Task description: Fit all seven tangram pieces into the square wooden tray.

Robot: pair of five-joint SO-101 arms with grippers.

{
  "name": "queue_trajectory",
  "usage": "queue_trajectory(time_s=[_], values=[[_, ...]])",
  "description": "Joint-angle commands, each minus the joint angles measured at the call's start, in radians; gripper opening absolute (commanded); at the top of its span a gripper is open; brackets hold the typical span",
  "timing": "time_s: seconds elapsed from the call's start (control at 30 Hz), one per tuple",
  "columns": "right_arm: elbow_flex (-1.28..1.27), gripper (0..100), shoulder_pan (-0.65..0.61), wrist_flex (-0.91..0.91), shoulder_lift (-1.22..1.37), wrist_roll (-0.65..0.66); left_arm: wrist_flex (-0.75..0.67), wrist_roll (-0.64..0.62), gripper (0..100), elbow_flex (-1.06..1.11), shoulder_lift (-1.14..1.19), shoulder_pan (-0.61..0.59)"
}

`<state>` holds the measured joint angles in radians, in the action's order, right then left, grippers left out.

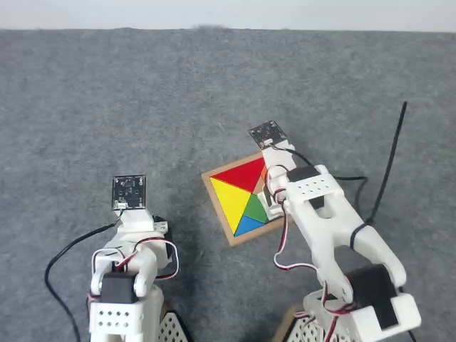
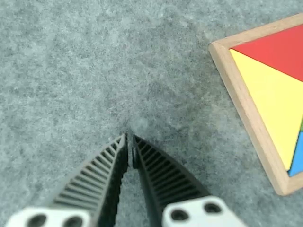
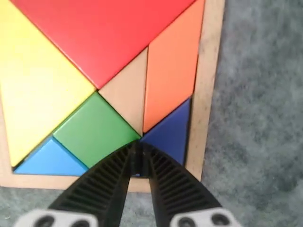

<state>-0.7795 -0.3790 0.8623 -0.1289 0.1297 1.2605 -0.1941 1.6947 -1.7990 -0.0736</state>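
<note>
Right end effector (image 3: 137,144) closed over dark blue triangle (image 3: 173,132) in wooden tray (image 3: 209,94), left end effector (image 2: 129,138) closed — above grey mat (image 2: 94,56)

The high camera sits fixed above the worktop (image 1: 107,85) and looks steeply down, with both arms coming in from the near edge. It takes in the whole scene from well back. The left wrist camera looks along the left fingers (image 2: 106,175), low over the worktop, and catches one corner of the tray (image 2: 252,118). The right wrist camera looks past the right fingers (image 3: 109,179), very close above the tray — the one thing all three views share.
</note>
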Motion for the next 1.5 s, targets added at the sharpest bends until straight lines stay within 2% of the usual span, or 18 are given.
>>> queue_trajectory(time_s=[0.0,0.23,0.4,0.5,0.63,0.87,1.03,1.47], values=[[0.020,0.7,-0.012,-0.002,-0.039,0.012,0.002,0.011,1,-0.012,-0.020,-0.006],[0.020,0.8,-0.036,-0.008,-0.260,-0.052,0.002,0.011,1,-0.012,-0.020,-0.006],[0.026,0.8,-0.090,-0.024,-0.153,-0.043,0.002,0.011,1,-0.012,-0.020,-0.006],[0.026,0.8,-0.081,-0.041,-0.082,-0.038,0.002,0.011,1,-0.012,-0.020,-0.006],[-0.002,0.8,-0.058,-0.018,-0.114,-0.038,0.002,0.011,1,-0.012,-0.020,-0.006],[-0.272,0.7,0.001,-0.082,-0.524,-0.037,0.002,0.011,1,-0.012,-0.020,-0.006],[-0.410,0.7,0.071,-0.025,-0.828,-0.035,0.002,0.011,1,-0.012,-0.020,-0.006],[-0.732,0.9,0.225,-0.005,-1.371,-0.035,0.002,0.011,1,-0.012,-0.020,-0.006]])
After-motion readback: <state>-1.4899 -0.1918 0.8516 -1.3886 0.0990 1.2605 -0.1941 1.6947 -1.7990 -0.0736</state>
